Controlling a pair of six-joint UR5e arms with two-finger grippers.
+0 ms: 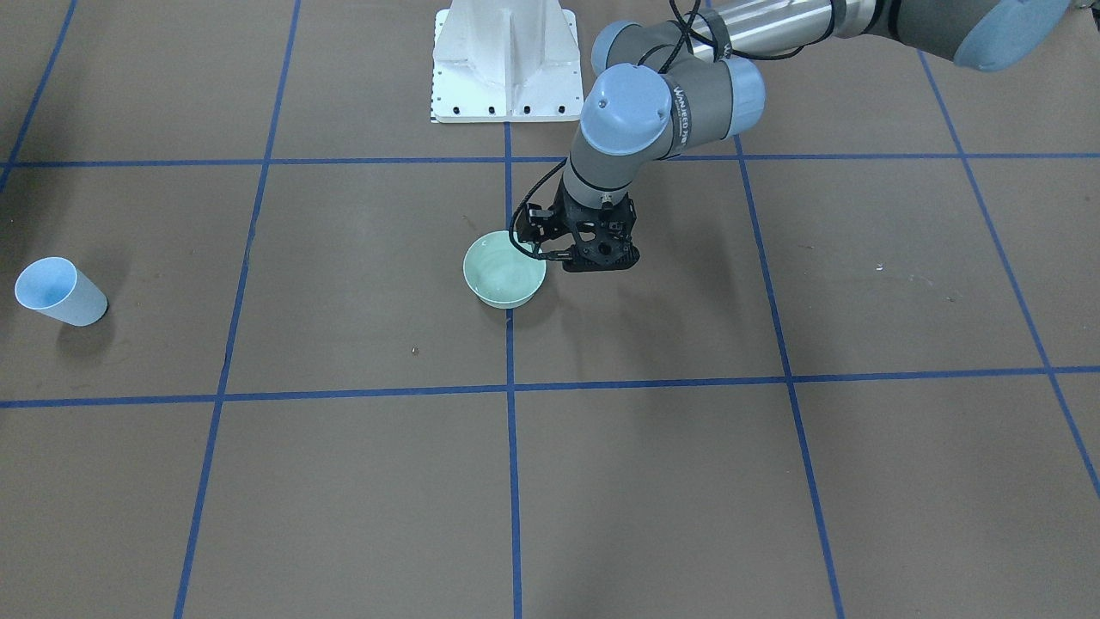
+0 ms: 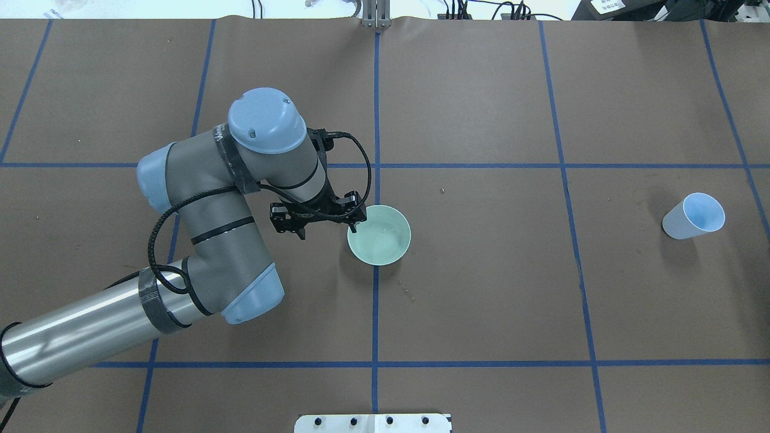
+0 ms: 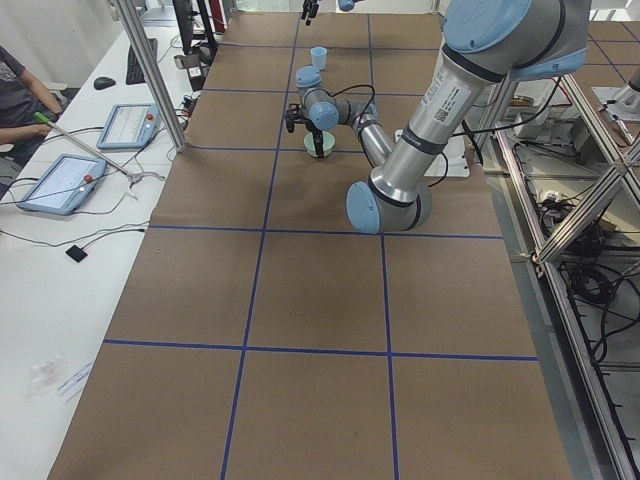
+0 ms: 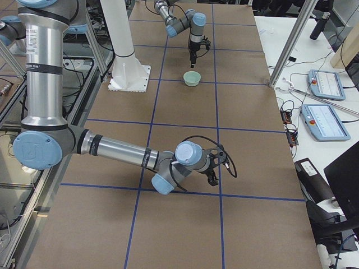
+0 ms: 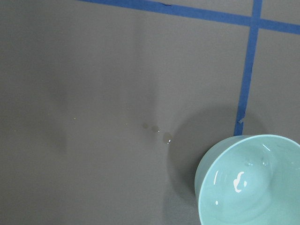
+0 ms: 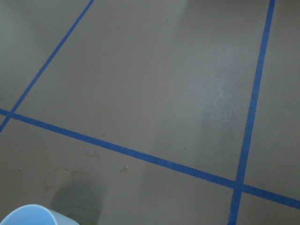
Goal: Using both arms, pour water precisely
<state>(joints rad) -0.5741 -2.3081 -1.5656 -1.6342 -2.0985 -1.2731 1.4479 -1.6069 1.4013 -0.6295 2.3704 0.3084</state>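
The water (image 5: 239, 181) glints in the bottom of the green bowl (image 2: 402, 238), and the left gripper (image 2: 326, 228) hangs just beside the bowl, jaws apart and empty, one fingertip at its rim; a careless close or descent could knock or tip the bowl and spill the little there is, adding to the drops (image 5: 167, 137) on the table (image 2: 481, 300) near it. The blue cup (image 2: 693, 218) and the right gripper (image 4: 216, 164), whose jaws are open, are well apart from the bowl, so a long carry risks sloshing
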